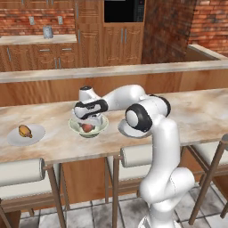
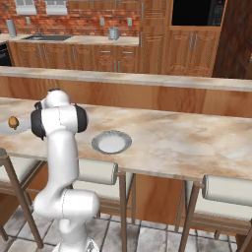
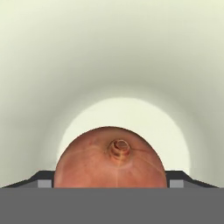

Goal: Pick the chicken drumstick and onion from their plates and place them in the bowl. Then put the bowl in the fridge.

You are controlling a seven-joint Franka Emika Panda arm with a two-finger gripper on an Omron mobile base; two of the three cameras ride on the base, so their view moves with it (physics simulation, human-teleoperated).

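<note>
The onion (image 3: 110,159), a smooth reddish-brown ball, sits low inside the pale greenish-cream bowl (image 3: 112,52). My gripper (image 3: 112,180) reaches down into the bowl, one dark fingertip tight against each side of the onion. In the left base view the bowl (image 1: 74,126) stands mid-counter with the onion (image 1: 87,128) under my gripper (image 1: 90,122). The golden-brown chicken drumstick (image 1: 25,131) lies on a light-grey plate (image 1: 38,133) to the left, also seen as the drumstick (image 2: 14,122) at the far left. The other plate (image 2: 111,142) lies bare. The fridge is out of view.
A raised wooden ledge (image 1: 133,71) runs along the back of the marble counter (image 1: 200,116). Padded stools (image 1: 20,171) stand under the counter's front edge. Wooden cabinets and a brick wall lie beyond.
</note>
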